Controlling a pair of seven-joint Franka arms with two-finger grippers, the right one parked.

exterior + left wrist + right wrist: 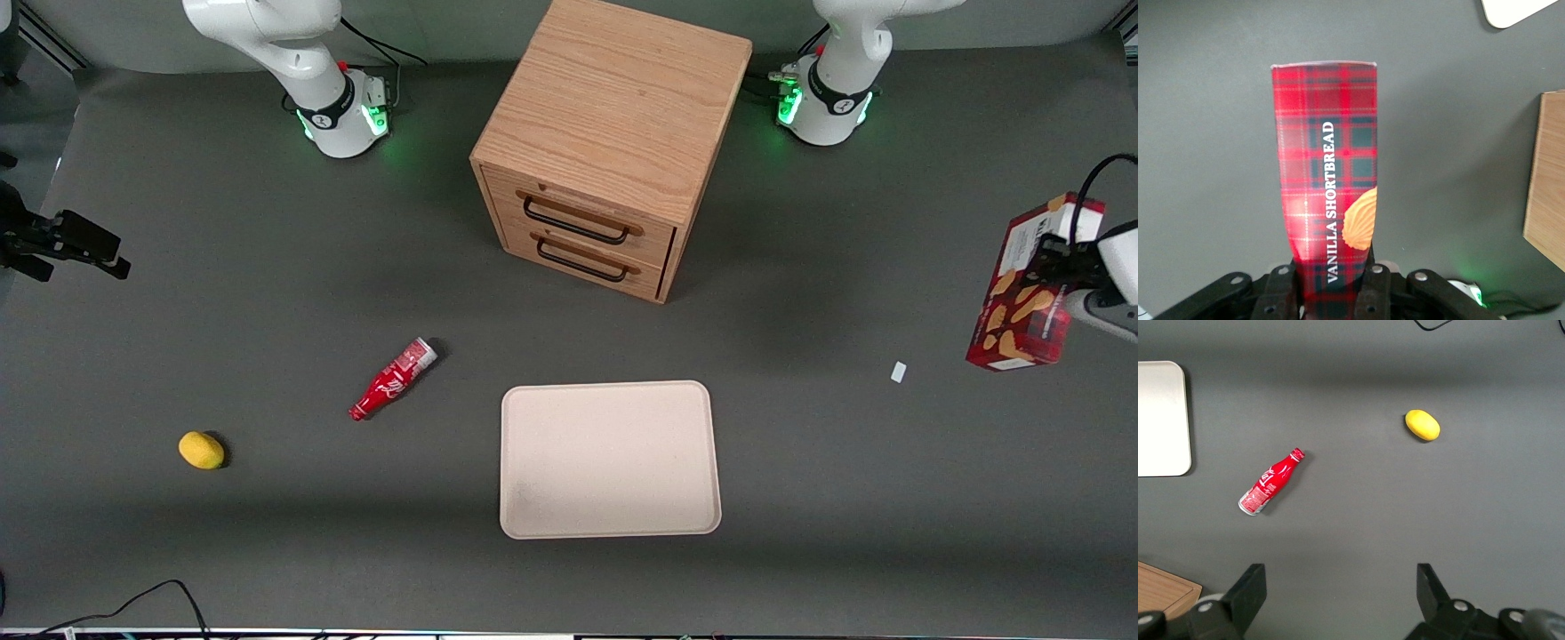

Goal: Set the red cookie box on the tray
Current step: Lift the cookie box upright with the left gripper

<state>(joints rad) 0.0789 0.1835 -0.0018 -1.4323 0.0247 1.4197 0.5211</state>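
I have the gripper (1053, 258) holding the red cookie box (1022, 302) above the table's working-arm end, well apart from the tray (609, 460). The tray lies nearer the front camera than the drawer cabinet (605, 151).

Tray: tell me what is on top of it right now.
Nothing lies on the tray; its whole surface shows bare. The red cookie box is held in the gripper, off toward the working arm's end of the table.

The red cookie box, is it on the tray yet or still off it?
Off it. The red cookie box hangs clamped in the gripper above bare table toward the working arm's end; the tray holds nothing.
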